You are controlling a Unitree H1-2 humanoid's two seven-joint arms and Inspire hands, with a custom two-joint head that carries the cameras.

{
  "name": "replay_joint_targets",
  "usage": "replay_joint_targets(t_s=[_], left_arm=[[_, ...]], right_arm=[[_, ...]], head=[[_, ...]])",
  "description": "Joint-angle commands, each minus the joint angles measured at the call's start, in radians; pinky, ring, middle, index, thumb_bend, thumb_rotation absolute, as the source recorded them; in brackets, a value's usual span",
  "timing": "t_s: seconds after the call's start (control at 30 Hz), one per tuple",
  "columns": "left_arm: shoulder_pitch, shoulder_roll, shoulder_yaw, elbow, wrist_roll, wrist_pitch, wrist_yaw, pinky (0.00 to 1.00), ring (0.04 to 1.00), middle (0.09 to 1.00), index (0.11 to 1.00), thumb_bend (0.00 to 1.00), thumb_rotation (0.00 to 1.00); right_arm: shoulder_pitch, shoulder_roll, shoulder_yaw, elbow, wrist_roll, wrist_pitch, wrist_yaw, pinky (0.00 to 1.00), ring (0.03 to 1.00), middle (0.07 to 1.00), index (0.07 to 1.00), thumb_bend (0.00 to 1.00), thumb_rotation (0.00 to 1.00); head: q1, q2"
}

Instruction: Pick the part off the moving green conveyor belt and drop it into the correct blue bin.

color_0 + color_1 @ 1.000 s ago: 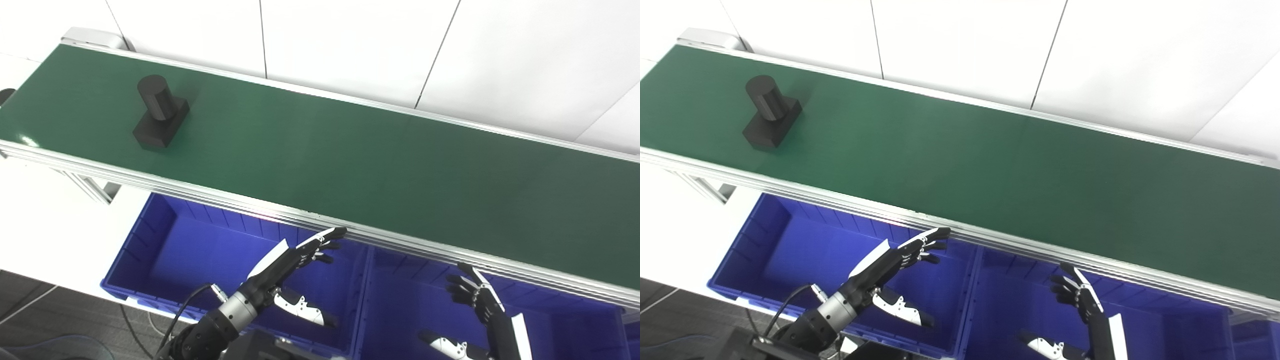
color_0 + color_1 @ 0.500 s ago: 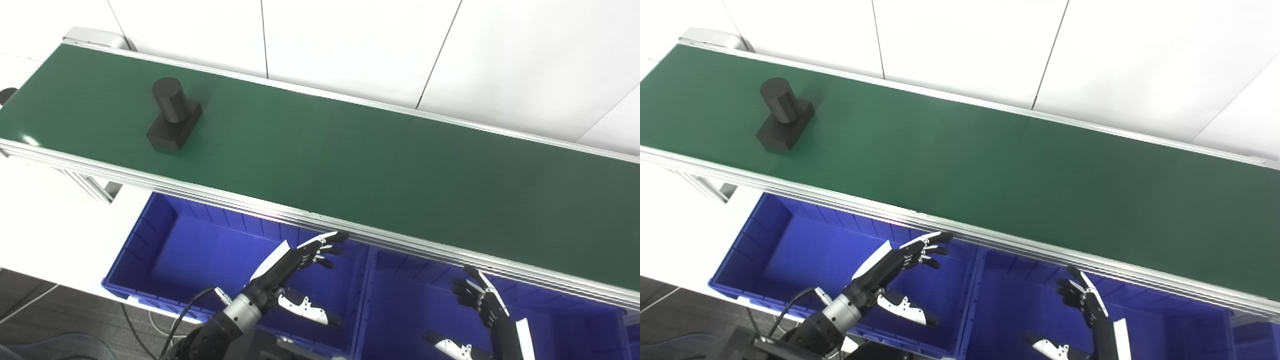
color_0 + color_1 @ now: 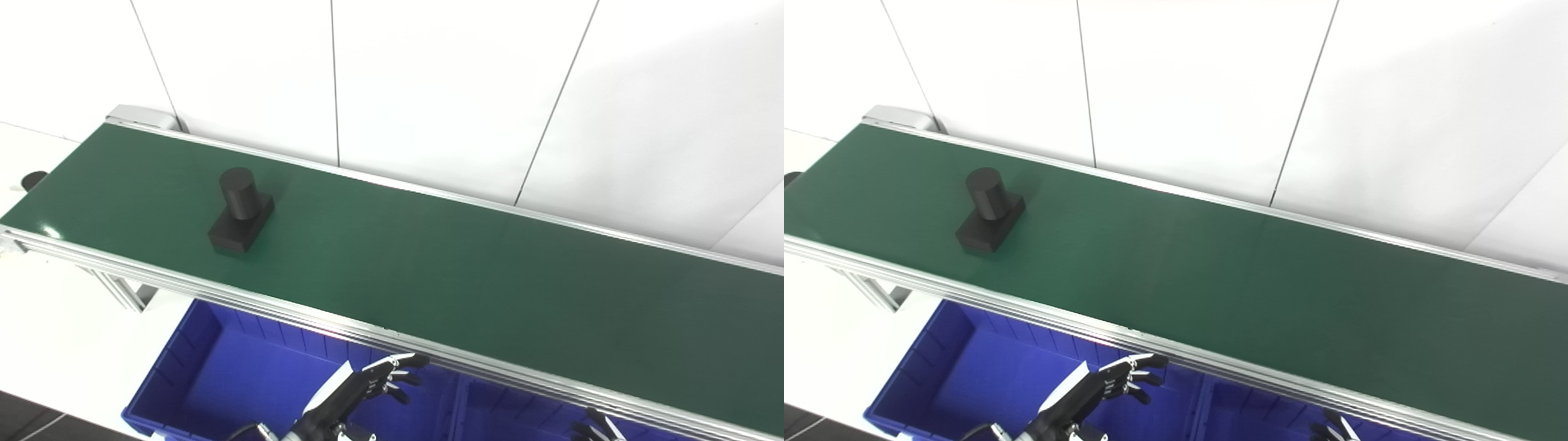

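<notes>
A matte black part (image 3: 239, 211) sits on a plain dark green conveyor belt (image 3: 429, 257) edged with silver rails (image 3: 343, 331). Bright blue bins (image 3: 202, 380) lie below. The left hand (image 3: 361, 392) is black and white. White wall panels (image 3: 429, 86) stand behind.

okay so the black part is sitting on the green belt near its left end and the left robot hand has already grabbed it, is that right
Not quite. The black part does sit on the green belt near its left end, but the left robot hand has not grabbed it: the left eye view shows that hand open and empty, low over the blue bin, apart from the part.
</notes>
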Motion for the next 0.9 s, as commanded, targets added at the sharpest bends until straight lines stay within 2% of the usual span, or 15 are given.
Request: replay_joint_targets(t_s=[0.0,0.23,0.37,0.5,0.6,0.87], left_arm=[[0.006,0.019,0.006,-0.028,0.006,-0.044,0.009,0.68,0.785,0.864,0.861,0.93,0.24],[0.004,0.050,0.023,0.005,-0.021,-0.044,-0.004,0.67,0.814,0.868,0.862,0.96,0.21],[0.006,0.042,0.018,0.028,-0.030,-0.044,0.014,0.67,0.820,0.875,0.875,0.95,0.18],[0.005,0.025,0.010,0.038,-0.002,-0.044,0.036,0.68,0.821,0.888,0.887,0.94,0.22],[-0.003,0.026,-0.006,0.045,0.006,-0.044,0.061,0.66,0.798,0.874,0.873,0.94,0.20],[0.000,0.033,-0.021,0.047,0.014,-0.044,0.078,0.68,0.803,0.874,0.866,0.94,0.21]], right_arm=[[-0.007,-0.008,-0.009,-0.015,0.013,-0.061,-0.003,0.71,0.745,0.781,0.879,0.76,0.15],[-0.005,-0.023,-0.015,-0.019,0.034,-0.062,0.002,0.69,0.739,0.782,0.872,0.77,0.15],[-0.004,-0.033,-0.017,-0.024,0.040,-0.060,0.001,0.72,0.756,0.780,0.867,0.77,0.16],[-0.006,-0.044,-0.013,-0.029,0.036,-0.062,-0.017,0.73,0.759,0.776,0.865,0.78,0.19],[-0.003,-0.045,-0.013,-0.041,0.060,-0.062,-0.014,0.74,0.759,0.778,0.867,0.79,0.21],[0.004,-0.032,-0.014,-0.210,0.053,-0.062,-0.037,0.73,0.747,0.777,0.865,0.79,0.27]], head=[[0.000,0.000],[-0.010,0.011],[-0.011,0.022],[0.007,0.027],[0.016,0.027],[0.027,0.035]])
